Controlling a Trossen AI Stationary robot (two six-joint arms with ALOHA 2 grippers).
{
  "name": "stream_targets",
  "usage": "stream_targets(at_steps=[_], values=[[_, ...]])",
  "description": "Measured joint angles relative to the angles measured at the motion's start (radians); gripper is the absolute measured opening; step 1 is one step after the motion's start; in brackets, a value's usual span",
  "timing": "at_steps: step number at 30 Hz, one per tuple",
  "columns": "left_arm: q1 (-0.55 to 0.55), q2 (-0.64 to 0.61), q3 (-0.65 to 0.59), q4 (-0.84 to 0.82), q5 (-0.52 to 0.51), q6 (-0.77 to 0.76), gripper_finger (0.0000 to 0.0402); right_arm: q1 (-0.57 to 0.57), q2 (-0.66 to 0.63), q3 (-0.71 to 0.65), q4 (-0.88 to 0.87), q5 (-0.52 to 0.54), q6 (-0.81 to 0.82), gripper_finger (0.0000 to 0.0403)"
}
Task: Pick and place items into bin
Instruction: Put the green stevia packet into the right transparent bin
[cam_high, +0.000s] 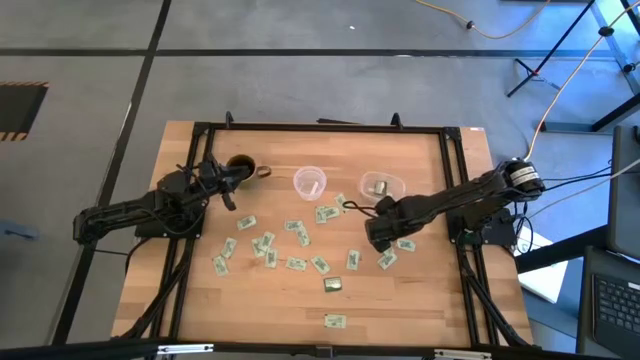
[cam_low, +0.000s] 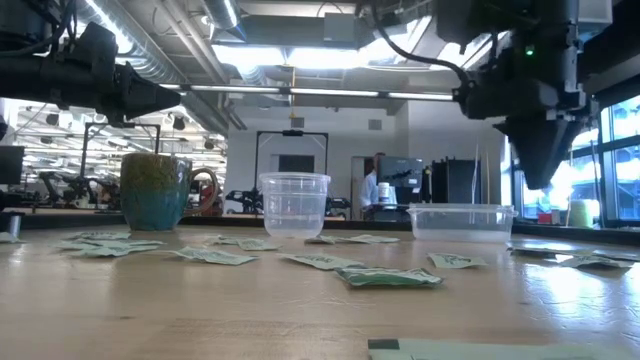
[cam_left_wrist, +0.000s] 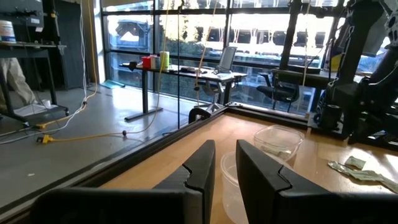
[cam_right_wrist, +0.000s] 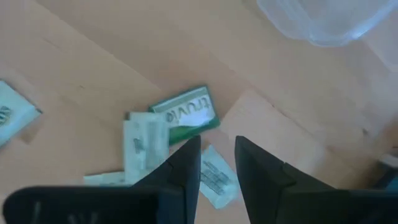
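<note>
The right claw (cam_right_wrist: 217, 165) hangs over packets (cam_right_wrist: 185, 116) in the middle of the tabletop (cam_high: 290, 300), its fingers slightly apart and empty. Just beyond lies the clear bin (cam_high: 382, 186), near the far edge beside a clear cup (cam_high: 310, 182). The left claw (cam_left_wrist: 225, 167) hovers by the mug (cam_high: 240, 166) at the far left corner, fingers narrowly apart, empty.

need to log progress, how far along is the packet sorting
Barely begun. Done: the clear bin seems to hold just a packet or two. In hand: nothing; the right gripper hangs open over packets near the bin, and the left gripper waits by the mug. Left: the scattered packets across the table.
</note>
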Motion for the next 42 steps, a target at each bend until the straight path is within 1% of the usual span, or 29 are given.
stream_targets(at_steps=[3, 5, 8, 12, 15, 20, 29, 32, 36, 39, 42], values=[[0.0, 0.0, 0.0, 0.0, 0.0, 0.0, 0.0059, -0.001, -0.03, 0.0, -0.096, 0.0, 0.02, 0.0102], [0.0, 0.0, 0.0, 0.0, 0.0, 0.0, 0.0059, -0.006, -0.07, -0.007, -0.085, 0.001, 0.036, 0.0102], [0.0, 0.0, 0.0, 0.0, 0.0, 0.0, 0.0059, -0.014, -0.134, -0.064, 0.074, 0.001, 0.037, 0.0102], [0.0, 0.0, 0.0, 0.0, 0.0, 0.0, 0.0059, -0.03, -0.185, -0.187, 0.234, -0.03, 0.039, 0.0099], [0.0, 0.0, 0.0, 0.0, 0.0, 0.0, 0.0059, -0.035, -0.187, -0.264, 0.372, -0.033, 0.05, 0.0092], [0.0, 0.0, 0.0, 0.0, 0.0, 0.0, 0.0059, -0.035, -0.155, -0.351, 0.502, -0.034, 0.026, 0.0077], [0.0, 0.0, 0.0, 0.0, 0.0, 0.0, 0.0059, -0.034, -0.112, -0.362, 0.523, -0.028, -0.034, 0.0058], [0.0, 0.0, 0.0, 0.0, 0.0, 0.0, 0.0059, -0.031, -0.089, -0.362, 0.521, -0.056, -0.042, 0.0057], [0.0, 0.0, 0.0, 0.0, 0.0, 0.0, 0.0059, -0.031, -0.042, -0.356, 0.515, -0.068, -0.096, 0.0057], [0.0, 0.0, 0.0, 0.0, 0.0, 0.0, 0.0059, -0.031, -0.012, -0.349, 0.506, -0.062, -0.127, 0.0057], [0.0, 0.0, 0.0, 0.0, 0.0, 0.0, 0.0059, -0.03, -0.007, -0.348, 0.504, -0.05, -0.119, 0.0057]])
